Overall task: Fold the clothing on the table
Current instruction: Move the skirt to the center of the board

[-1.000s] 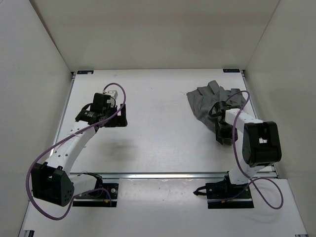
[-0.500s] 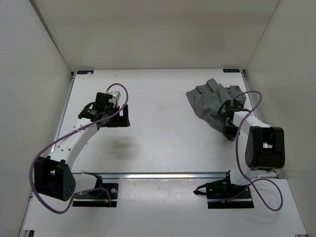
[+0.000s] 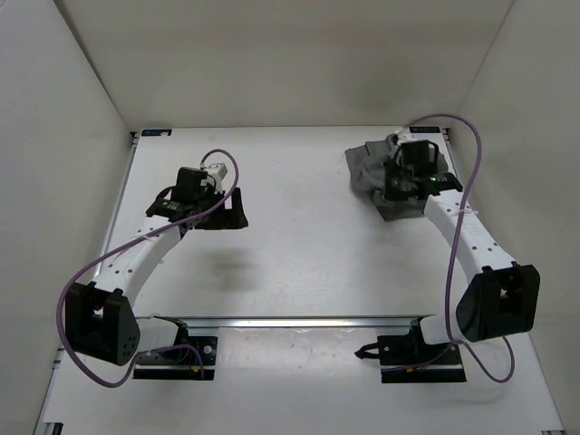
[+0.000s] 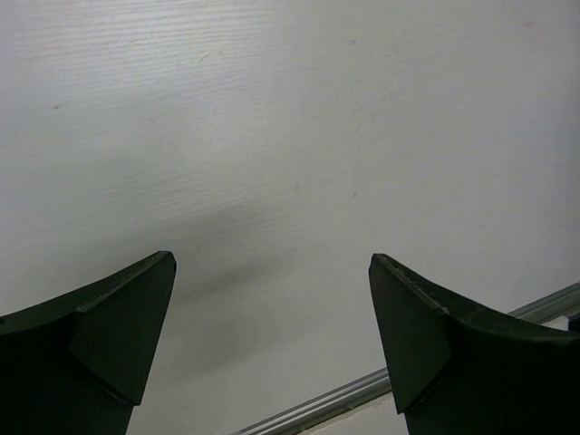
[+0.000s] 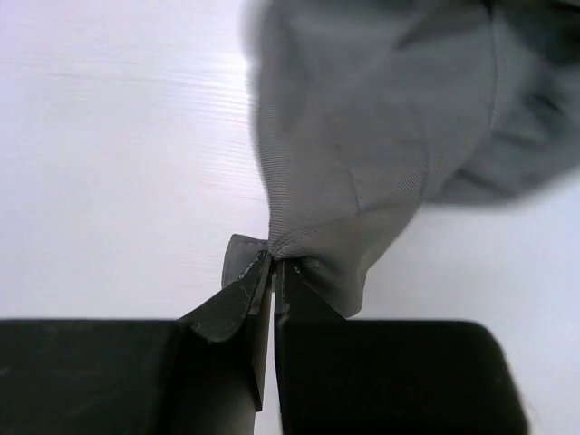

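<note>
Right pincer [image 5: 272, 265], clenching the grey garment [image 5: 362, 136], is pulling it farther back; left pincer [image 4: 270, 261] is hovering released over tabletop [image 3: 299, 236].

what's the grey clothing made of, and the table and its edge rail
The clothing looks like woven cloth, matte dark grey: a fine diagonal weave shows, and it bunches softly where the right tool pinches it. The table is a matte white board with faint parallel lines, perhaps plastic or laminate. The rail is likely metal, silvery with a slight sheen.
</note>
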Robot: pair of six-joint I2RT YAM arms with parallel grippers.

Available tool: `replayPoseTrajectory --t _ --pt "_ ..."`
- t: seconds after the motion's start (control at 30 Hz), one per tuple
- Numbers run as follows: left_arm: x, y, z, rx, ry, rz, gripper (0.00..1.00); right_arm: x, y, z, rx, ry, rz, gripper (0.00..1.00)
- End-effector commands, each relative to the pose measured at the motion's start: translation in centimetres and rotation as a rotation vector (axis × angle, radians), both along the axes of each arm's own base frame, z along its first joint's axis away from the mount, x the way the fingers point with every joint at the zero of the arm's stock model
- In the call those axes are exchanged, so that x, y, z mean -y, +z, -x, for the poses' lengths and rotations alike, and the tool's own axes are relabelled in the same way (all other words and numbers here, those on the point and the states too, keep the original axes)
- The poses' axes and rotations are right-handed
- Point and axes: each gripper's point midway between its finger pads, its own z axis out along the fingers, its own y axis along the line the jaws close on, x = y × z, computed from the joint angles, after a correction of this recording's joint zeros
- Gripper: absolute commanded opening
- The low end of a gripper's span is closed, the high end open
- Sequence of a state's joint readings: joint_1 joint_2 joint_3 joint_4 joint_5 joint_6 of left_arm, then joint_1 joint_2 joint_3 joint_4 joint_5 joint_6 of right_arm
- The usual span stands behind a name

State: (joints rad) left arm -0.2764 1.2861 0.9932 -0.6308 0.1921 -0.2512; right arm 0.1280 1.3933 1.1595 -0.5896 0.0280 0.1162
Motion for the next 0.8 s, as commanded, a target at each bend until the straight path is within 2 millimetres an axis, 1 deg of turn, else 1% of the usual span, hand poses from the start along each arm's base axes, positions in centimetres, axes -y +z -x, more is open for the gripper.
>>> replayPoseTrajectory --t 0.0,0.03,0.07,0.1,0.13,0.17,0.2,0.23,0.27,0.3,0.33,0.37,0.4,0.43,0.47,0.5,0.53,0.57,0.6,0.63,0.67,0.73,0.77 --pt "2.8 1.8 -0.1 0.078 -0.076 0.164 0.99 -11.0 7.3 -1.1 0.155 0.301 -0.216 0.00" --pt "3.8 2.5 -0.3 0.104 -0.103 0.217 0.99 -12.8 7.4 -1.3 0.151 0.341 -0.228 0.00" --pt "3.9 2.1 -0.1 0.091 -0.092 0.249 0.99 -15.6 10.4 -1.3 0.208 0.411 -0.232 0.01" --pt "4.9 3.1 -0.3 0.113 -0.103 0.316 0.99 -17.0 9.9 -1.8 0.189 0.436 -0.213 0.00" --pt "5.5 3.6 -0.3 0.125 -0.111 0.372 0.99 -19.7 15.6 -2.5 0.300 0.498 -0.203 0.00" --pt "5.9 4.3 -0.4 0.150 -0.114 0.413 0.99 -21.6 18.5 -2.8 0.344 0.535 -0.203 0.00" --pt "5.8 5.1 -0.6 0.173 -0.108 0.429 0.99 -22.6 20.4 -2.4 0.374 0.562 -0.217 0.00" --pt "5.8 5.1 -0.6 0.178 -0.110 0.429 0.98 -23.6 20.2 -2.5 0.352 0.579 -0.210 0.00" --pt "5.9 6.3 -0.6 0.197 -0.112 0.442 0.99 -23.8 23.9 -2.2 0.431 0.579 -0.230 0.00" --pt "5.4 6.5 -1.0 0.213 -0.091 0.425 0.99 -23.9 26.0 -1.8 0.472 0.589 -0.257 0.00" --pt "5.1 6.8 -1.0 0.224 -0.085 0.416 0.98 -23.5 26.8 -1.7 0.489 0.573 -0.285 0.00" --pt "4.8 7.6 -1.1 0.240 -0.073 0.420 0.99 -22.3 28.3 -1.5 0.535 0.563 -0.302 0.00" --pt "4.7 7.9 -1.0 0.249 -0.071 0.422 0.99 -21.0 28.3 -1.5 0.553 0.542 -0.329 0.00" --pt "4.7 7.9 -0.9 0.245 -0.066 0.425 0.99 -19.9 25.9 -2.4 0.531 0.512 -0.339 0.00" --pt "4.6 8.3 -0.9 0.254 -0.053 0.436 0.99 -18.5 26.7 -1.2 0.554 0.493 -0.373 0.00" --pt "4.6 8.5 -0.6 0.260 -0.056 0.440 0.98 -17.0 24.5 -1.4 0.540 0.457 -0.381 0.00" --pt "4.5 8.5 -0.6 0.264 -0.044 0.441 0.99 -15.7 20.1 -1.4 0.444 0.418 -0.395 0.00" --pt "4.4 8.5 -0.6 0.272 -0.037 0.435 0.98 -14.3 20.5 -1.1 0.483 0.394 -0.399 0.00" --pt "4.4 8.4 -0.2 0.271 -0.044 0.436 0.99 -12.8 17.2 -0.7 0.426 0.348 -0.400 0.00" --pt "4.2 8.2 -0.4 0.280 -0.028 0.426 0.99 -11.4 14.0 -0.4 0.363 0.303 -0.400 0.00" --pt "4.5 8.0 -0.2 0.274 -0.041 0.418 0.98 -10.7 13.4 0.1 0.367 0.284 -0.400 0.00" --pt "4.9 7.1 0.0 0.254 -0.052 0.398 0.99 -8.2 7.6 1.5 0.256 0.201 -0.387 0.00" --pt "5.3 6.3 0.5 0.224 -0.065 0.390 0.99 -7.0 5.1 2.4 0.210 0.159 -0.375 0.01"
